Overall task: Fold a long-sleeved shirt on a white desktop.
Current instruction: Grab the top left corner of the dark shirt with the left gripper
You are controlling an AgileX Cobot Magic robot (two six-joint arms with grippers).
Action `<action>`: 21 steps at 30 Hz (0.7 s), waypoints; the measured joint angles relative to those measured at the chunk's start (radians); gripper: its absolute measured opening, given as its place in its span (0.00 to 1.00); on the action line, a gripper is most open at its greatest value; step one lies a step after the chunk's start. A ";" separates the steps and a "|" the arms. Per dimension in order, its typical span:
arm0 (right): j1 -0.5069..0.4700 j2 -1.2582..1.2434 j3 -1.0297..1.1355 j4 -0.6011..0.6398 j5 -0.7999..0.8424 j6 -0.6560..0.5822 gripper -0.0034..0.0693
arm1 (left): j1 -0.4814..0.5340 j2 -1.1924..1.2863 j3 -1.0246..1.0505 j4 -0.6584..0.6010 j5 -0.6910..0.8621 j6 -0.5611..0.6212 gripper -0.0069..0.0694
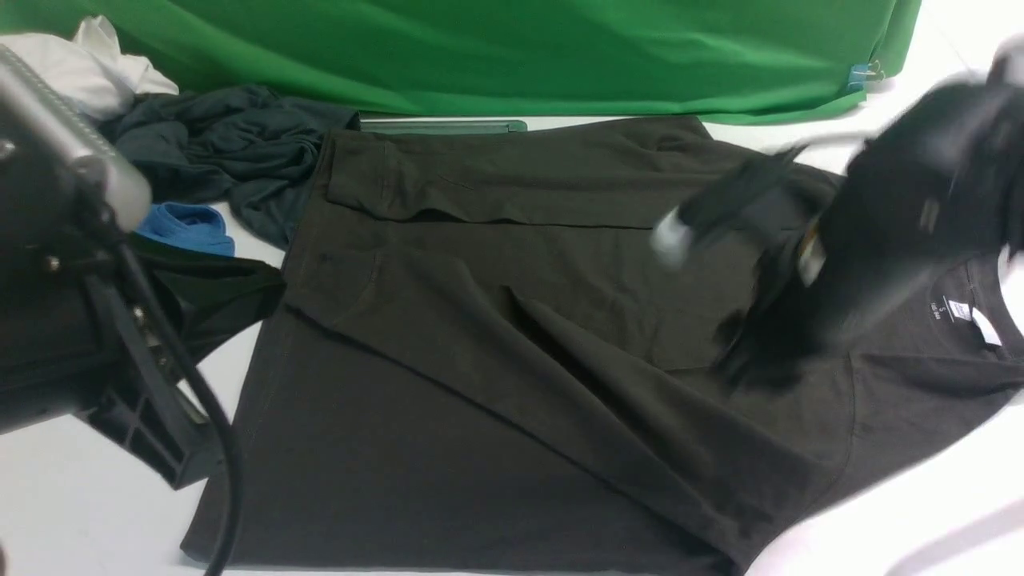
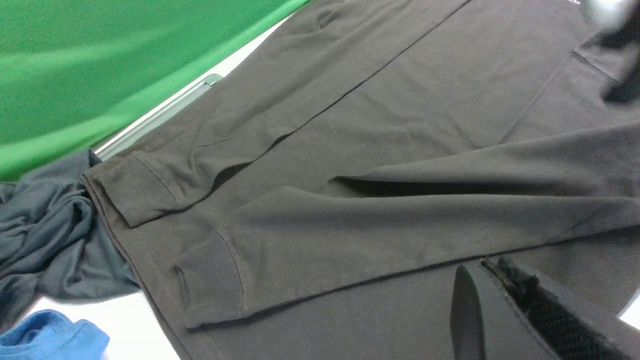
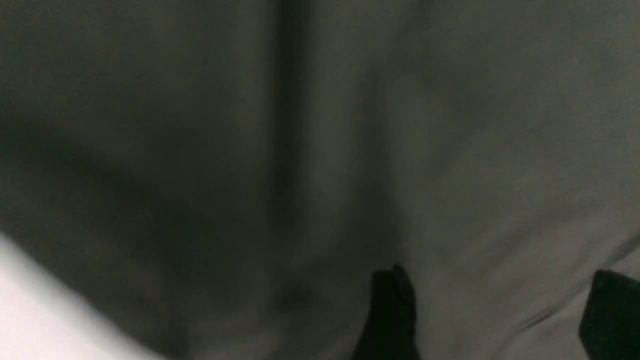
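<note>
Shirt: the long-sleeved shirt [image 1: 496,384] lies flat on the white counter [image 1: 72,512]. It covers most of the middle, from the far edge to the near edge.
Lie: the collar points to the counter's right edge and the hem to its left edge. White labels [image 1: 972,316] show inside the neck.
Sleeves: both are folded across the body. The far sleeve [image 1: 512,180] runs along the far side; the near sleeve [image 1: 560,360] crosses on a slant. Their cuffs [image 2: 135,187] end close to the hem.
Right arm: the right arm [image 1: 904,216] shows blurred in the front view, over the chest part near the collar.
Right jaws: spread, with the two fingers [image 3: 390,310] well apart above shirt cloth and nothing between them.
Left arm: the left arm [image 1: 64,264] hangs over the counter's left side, toward the near edge.
Left jaws: pressed together and holding nothing, above the shirt's body beside the near sleeve.
Hatch: the cable hatch [image 1: 444,126] is at the far edge, partly under the shirt.
Other cloth: toward the far left corner are a teal-grey garment [image 1: 224,152] touching the hem, a blue garment [image 1: 188,228] and a white cloth [image 1: 88,68].
Backdrop: a green cloth [image 1: 480,48] hangs along the far edge.
</note>
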 joint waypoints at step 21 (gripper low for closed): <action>-0.302 0.287 -0.039 0.136 -0.062 -0.636 0.68 | -0.043 0.015 0.000 -0.001 0.001 0.000 0.11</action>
